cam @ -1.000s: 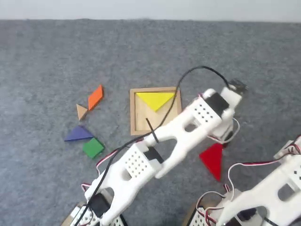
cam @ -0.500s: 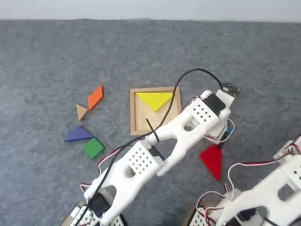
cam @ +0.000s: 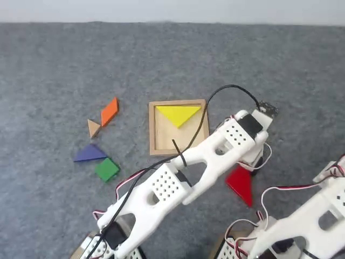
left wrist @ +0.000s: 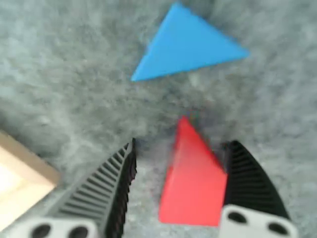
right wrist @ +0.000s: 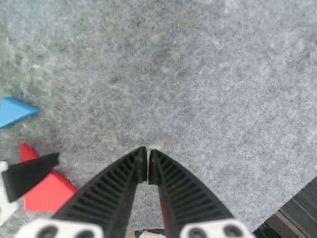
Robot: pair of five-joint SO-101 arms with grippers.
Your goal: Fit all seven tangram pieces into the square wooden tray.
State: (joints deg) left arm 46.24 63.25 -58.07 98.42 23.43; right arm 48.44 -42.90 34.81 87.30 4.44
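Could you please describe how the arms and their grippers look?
The left arm and right arm are white shells with small-hole grids and red-white wires; a black cable runs along the left one. The left gripper and right gripper have black, ribbed, tapered jaws.

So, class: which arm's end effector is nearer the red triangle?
Left. The left end effector is open astride the red triangle; the right end effector is shut over carpet, apart from it.
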